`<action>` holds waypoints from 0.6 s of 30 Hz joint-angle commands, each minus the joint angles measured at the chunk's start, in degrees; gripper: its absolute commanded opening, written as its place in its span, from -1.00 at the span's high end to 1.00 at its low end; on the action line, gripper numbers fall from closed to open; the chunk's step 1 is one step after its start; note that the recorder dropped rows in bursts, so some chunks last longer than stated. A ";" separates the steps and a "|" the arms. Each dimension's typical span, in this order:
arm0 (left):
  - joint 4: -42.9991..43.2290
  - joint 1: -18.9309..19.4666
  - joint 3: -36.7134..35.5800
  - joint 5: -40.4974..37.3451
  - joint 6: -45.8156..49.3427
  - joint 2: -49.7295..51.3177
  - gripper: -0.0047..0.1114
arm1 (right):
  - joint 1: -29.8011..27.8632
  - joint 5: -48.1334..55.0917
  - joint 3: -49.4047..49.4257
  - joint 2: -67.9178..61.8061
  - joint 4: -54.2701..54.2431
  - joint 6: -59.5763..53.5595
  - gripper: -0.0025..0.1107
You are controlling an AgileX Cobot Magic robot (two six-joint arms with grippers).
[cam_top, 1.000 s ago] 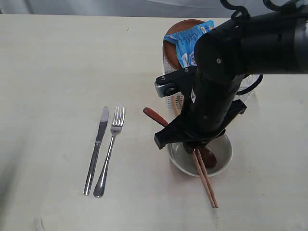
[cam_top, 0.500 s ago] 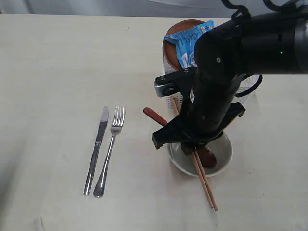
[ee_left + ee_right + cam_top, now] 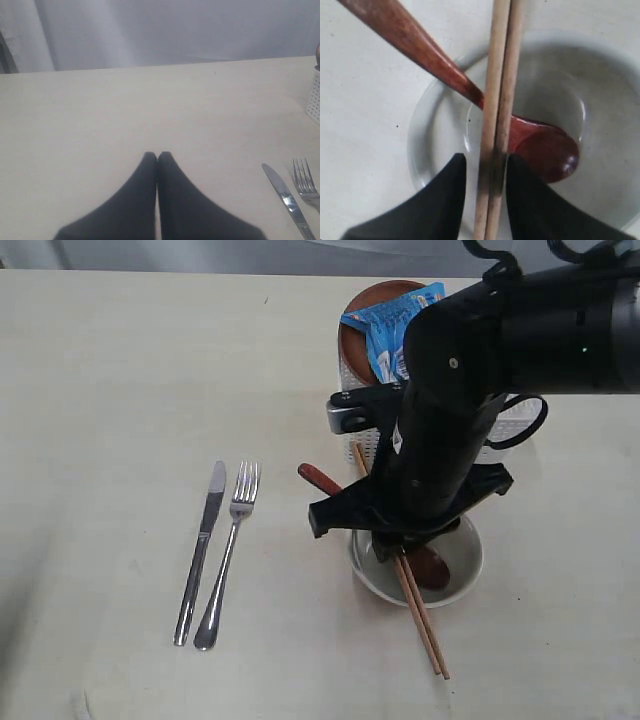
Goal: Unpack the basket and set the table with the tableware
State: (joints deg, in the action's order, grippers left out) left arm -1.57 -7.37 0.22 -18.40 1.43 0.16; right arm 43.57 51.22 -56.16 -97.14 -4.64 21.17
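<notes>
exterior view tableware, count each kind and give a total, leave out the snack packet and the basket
knife: 1
fork: 1
spoon: 1
bowl: 1
plate: 1
chopsticks: 2
total: 7

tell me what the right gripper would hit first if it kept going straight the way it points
The right gripper, closed on the chopsticks, points down into the bowl. Going straight on, it would probably meet the bowl's inside first, beside the spoon; depth is unclear, so the spoon might come first.
</notes>
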 commanded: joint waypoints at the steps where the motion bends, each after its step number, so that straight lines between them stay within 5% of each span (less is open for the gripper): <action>1: 0.13 0.16 -0.22 0.09 0.33 -0.16 0.92 | -0.02 -0.04 0.26 0.09 -0.04 2.04 0.47; 9: 0.13 0.16 -0.22 0.09 0.33 -0.16 0.92 | -0.02 -0.04 -0.01 0.64 0.20 -0.55 0.44; 14: 0.13 0.16 -0.22 0.09 0.33 -0.16 0.92 | -0.14 0.58 -1.19 0.93 0.58 -1.02 0.02; 18: 0.13 0.16 -0.22 0.09 0.33 -0.16 0.92 | -0.14 3.63 -2.95 0.93 3.10 -1.07 -0.01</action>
State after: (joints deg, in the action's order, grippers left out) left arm -1.57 -7.37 0.22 -18.40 1.43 0.16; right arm 43.57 52.42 -57.77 -96.66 -3.70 20.84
